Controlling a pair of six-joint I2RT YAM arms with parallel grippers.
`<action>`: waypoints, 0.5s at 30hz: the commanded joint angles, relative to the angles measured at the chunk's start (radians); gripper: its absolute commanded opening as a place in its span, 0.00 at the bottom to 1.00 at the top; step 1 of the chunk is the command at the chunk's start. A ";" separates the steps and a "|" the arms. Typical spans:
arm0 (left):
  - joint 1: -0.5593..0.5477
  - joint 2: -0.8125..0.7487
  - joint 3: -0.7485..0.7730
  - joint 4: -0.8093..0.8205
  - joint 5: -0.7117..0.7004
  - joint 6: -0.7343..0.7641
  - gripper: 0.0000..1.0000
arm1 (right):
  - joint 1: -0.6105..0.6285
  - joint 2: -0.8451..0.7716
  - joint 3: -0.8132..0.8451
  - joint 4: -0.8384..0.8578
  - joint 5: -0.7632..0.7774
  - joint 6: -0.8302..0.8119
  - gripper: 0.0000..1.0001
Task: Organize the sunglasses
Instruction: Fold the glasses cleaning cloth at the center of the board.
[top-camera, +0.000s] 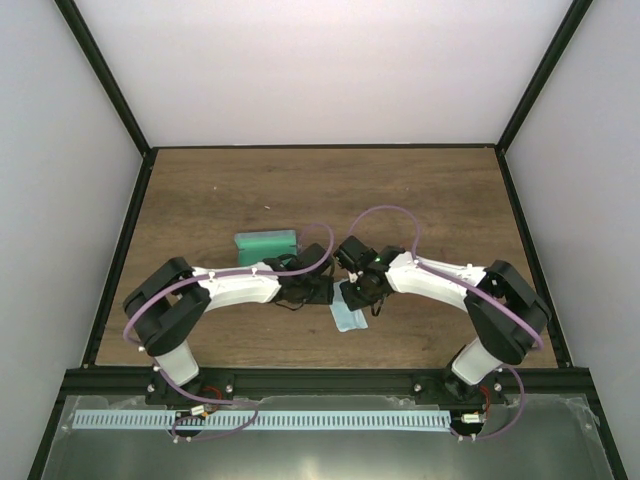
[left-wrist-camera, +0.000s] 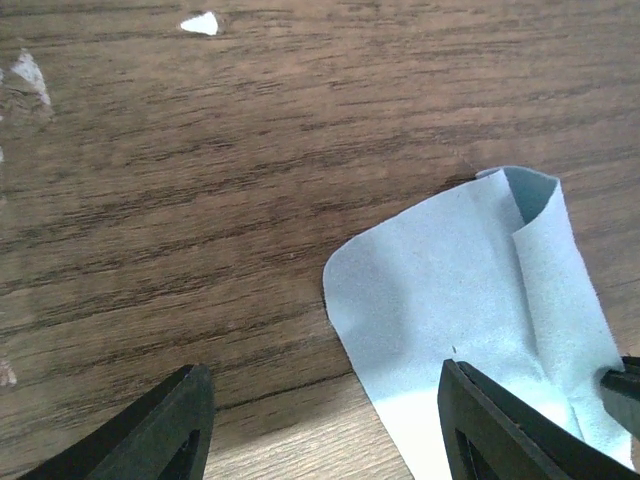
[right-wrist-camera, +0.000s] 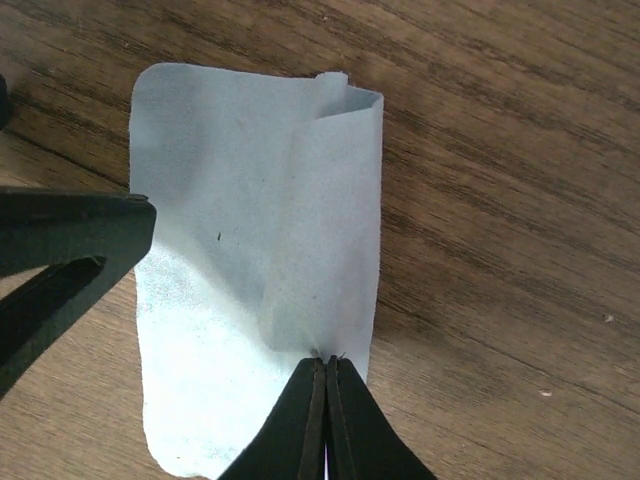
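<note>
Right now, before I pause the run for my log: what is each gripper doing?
Left gripper: open, holding nothing.
Right gripper: closed, pinching the blue cloth.

Overhead, my left arm (top-camera: 235, 288) hides the lower edge of the green-lined rectangular case (top-camera: 262, 243); my right gripper (top-camera: 355, 300) is too small to read. The thin light blue cloth (left-wrist-camera: 450, 290) runs off my left wrist view's bottom edge.

The dark wood-grain tabletop (top-camera: 400, 185) carries a green rectangular case (top-camera: 267, 245) left of centre. Nearer the front edge lies a light blue cloth (top-camera: 348, 318), mostly flat (one long side is folded over onto itself). The two do not touch. A small white fleck (left-wrist-camera: 200, 22) sits on bare wood.
</note>
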 joint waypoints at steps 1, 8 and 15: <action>-0.030 0.048 0.006 -0.150 -0.042 0.029 0.64 | -0.005 -0.025 -0.002 0.002 0.016 0.008 0.01; -0.068 0.121 0.068 -0.193 -0.063 0.028 0.64 | -0.006 -0.033 -0.002 0.000 0.018 0.007 0.02; -0.106 0.237 0.144 -0.381 -0.201 0.019 0.61 | -0.009 -0.065 -0.017 -0.002 0.022 0.009 0.07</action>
